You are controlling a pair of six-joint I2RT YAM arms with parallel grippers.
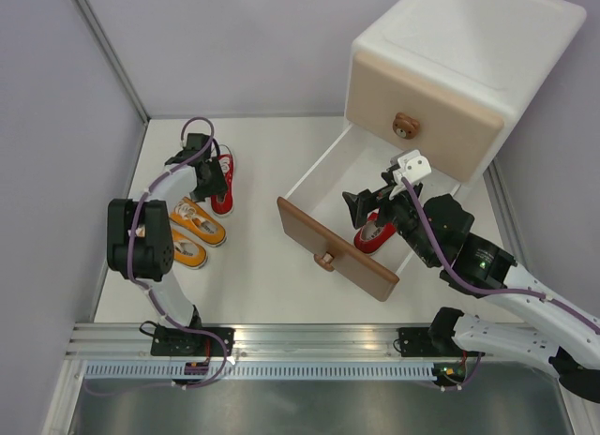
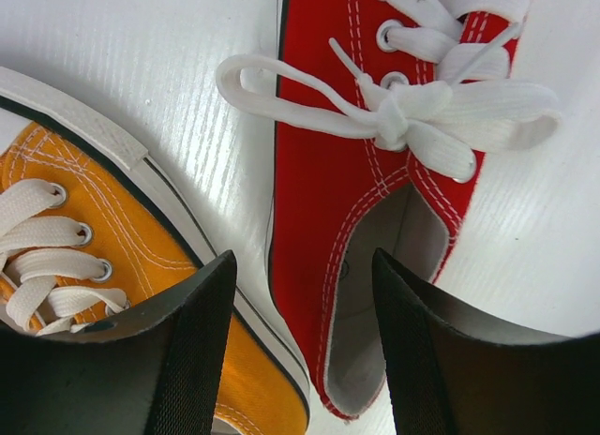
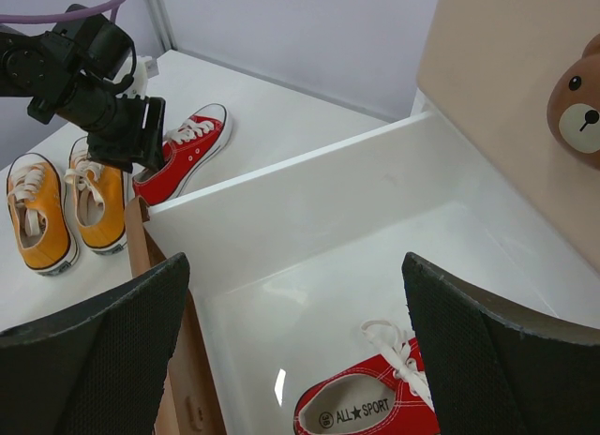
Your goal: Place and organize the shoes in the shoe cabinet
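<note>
The white shoe cabinet (image 1: 506, 41) stands at the back right, its beige upper drawer (image 1: 422, 107) shut and its brown lower drawer (image 1: 337, 247) pulled out. One red shoe (image 1: 377, 234) lies inside the open drawer, also seen in the right wrist view (image 3: 375, 412). My right gripper (image 1: 361, 205) hovers open above it, empty. The other red shoe (image 1: 223, 184) lies on the table at the left; my left gripper (image 1: 212, 177) is open, its fingers (image 2: 202, 341) astride the shoe's side wall. Two orange shoes (image 1: 195, 231) lie beside it.
Grey walls close in the white table (image 1: 272, 163) at the back and left. A metal rail (image 1: 309, 346) runs along the near edge. The brown drawer front with its knob (image 1: 325, 260) juts toward the table's middle.
</note>
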